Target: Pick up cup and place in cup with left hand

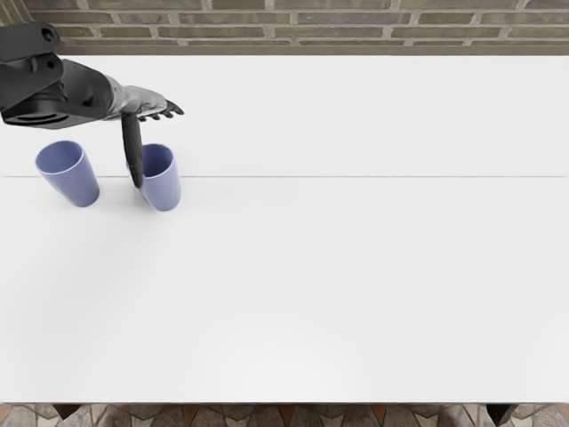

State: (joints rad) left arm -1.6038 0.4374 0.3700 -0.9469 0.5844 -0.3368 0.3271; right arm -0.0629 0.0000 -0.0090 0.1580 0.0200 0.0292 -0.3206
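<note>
The cup under the thumb (162, 189) is the landmark here, and it stands upright on the bench (338, 285), long axis vertical, mouth up. The left hand (139, 101) is at its far side and above it, much nearer to it than to the other cup (77, 183), which stands upright apart from it, toward the picture's left edge. The fingers (168, 110) are stretched out and well open, holding nothing; they point past the landmark cup's far side, toward the picture's right. The thumb (132, 149) drops across that cup's left edge in the head view; whether it touches the wall cannot be told.

So the likely cup to take lies below the fingers and on the near side of them, between them and the viewer. The coming move probably has to bring the palm down and nearer, with thumb and fingers on opposite sides of that vertical wall, before closing. A thumb coming down on the rim could tip it.
</note>
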